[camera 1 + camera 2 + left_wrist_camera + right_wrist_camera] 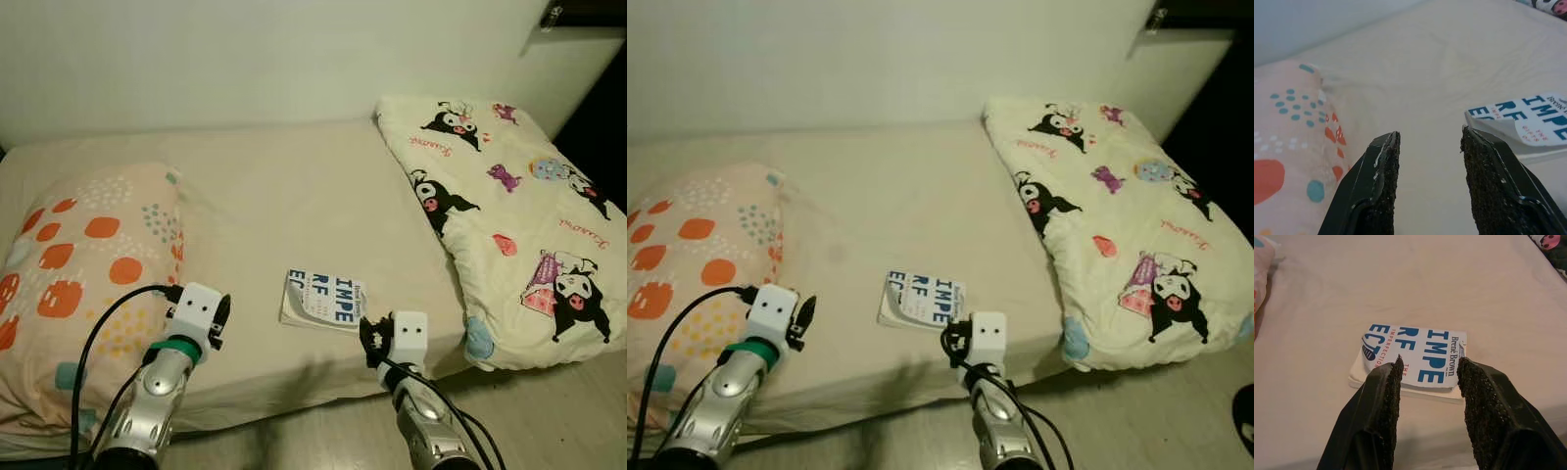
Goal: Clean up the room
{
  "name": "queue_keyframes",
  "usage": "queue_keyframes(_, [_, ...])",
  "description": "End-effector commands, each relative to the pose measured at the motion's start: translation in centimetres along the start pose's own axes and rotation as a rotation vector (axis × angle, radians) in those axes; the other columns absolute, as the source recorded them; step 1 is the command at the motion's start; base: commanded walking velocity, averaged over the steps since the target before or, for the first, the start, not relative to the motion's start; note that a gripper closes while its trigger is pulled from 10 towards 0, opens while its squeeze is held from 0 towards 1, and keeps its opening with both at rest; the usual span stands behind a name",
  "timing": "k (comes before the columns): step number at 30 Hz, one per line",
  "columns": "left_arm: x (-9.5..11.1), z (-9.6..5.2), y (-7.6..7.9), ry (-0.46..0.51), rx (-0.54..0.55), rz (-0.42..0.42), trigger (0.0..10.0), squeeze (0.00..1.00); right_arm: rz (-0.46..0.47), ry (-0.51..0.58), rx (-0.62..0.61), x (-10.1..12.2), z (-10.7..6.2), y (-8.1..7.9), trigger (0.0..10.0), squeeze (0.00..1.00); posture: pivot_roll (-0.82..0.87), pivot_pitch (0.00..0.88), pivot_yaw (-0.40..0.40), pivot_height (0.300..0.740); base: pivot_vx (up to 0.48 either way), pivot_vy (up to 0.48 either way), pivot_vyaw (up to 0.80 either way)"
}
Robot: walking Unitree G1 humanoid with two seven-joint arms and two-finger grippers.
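Right wrist view: right gripper [1427, 369] wide open, empty, lined up just short of book [1413, 357] on bed [274, 196]. Step: approach. Next: advance, close on near edge. Left gripper [1429, 142] open, empty.

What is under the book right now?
The book lies flat on the bare cream bed sheet, near the bed's front edge. Nothing pokes out around it; whatever might be beneath its cover is hidden. The open right claw hovers just before it.

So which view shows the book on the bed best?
The right wrist view: the whole book lies just beyond the open right gripper, cover lettering readable. Both eye views show it small near the bed edge; the left wrist view cuts it off at the right edge.
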State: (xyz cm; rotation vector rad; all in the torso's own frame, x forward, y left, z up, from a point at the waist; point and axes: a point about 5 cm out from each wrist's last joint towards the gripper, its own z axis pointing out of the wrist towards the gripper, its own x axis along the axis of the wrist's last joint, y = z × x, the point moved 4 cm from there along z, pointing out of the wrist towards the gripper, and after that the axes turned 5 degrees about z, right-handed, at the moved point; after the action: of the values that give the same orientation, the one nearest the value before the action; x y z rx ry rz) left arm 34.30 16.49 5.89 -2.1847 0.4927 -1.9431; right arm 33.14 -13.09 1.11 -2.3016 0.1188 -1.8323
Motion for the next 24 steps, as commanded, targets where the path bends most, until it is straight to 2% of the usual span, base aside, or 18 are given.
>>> queue_keyframes(1, [-0.5,-0.2,0.7,-0.015,-0.02,-0.005,10.0,0.0,0.0,-0.008,-0.012,-0.2,0.0,0.2,10.0,0.0,0.03,0.035,0.005,0.71,0.0,0.0,0.0])
queue_keyframes(6, [-0.3,0.0,1.1,-0.007,-0.035,0.003,10.0,0.0,-0.002,0.002,-0.012,0.3,0.3,0.3,10.0,0.0,0.04,0.026,-0.001,0.695,0.0,0.0,0.0])
queue_keyframes(14, [-1.1,-0.8,0.8,-0.016,-0.042,0.039,10.0,0.0,-0.012,0.011,0.005,0.5,0.3,0.0,10.0,0.0,0.06,0.041,-0.012,0.665,0.0,0.0,0.0])
queue_keyframes(24, [-1.2,-0.9,0.9,-0.01,-0.052,0.064,10.0,0.0,-0.018,0.017,0.014,0.9,0.5,-0.1,10.0,0.0,0.06,0.045,-0.014,0.64,0.0,0.0,0.0])
